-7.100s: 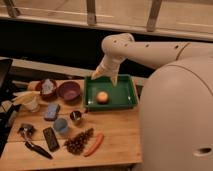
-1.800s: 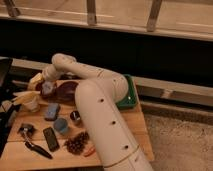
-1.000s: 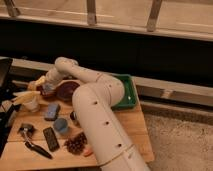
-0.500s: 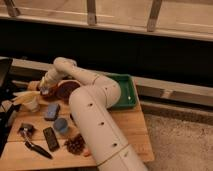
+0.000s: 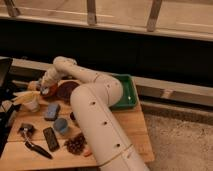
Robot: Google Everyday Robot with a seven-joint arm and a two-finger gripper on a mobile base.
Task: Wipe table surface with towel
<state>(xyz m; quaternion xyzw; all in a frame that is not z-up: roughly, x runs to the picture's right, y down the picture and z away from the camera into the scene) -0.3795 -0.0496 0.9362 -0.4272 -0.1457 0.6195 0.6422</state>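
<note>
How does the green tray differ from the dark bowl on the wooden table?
The green tray is rectangular with a low rim, while the dark bowl is round. The tray is bright green and the bowl is dark reddish. The tray lies toward the right of the view, partly hidden by the arm. The bowl lies further left, next to the tool, which hangs over the table's left rear. Both rest on the wooden table.

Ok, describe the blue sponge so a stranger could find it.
On the left half of the wooden table, find the dark red bowl, with the pincer just left of it. The sponge lies in front of that bowl: a flat, pale blue rectangle, unlike the round blue cup beside it.
</note>
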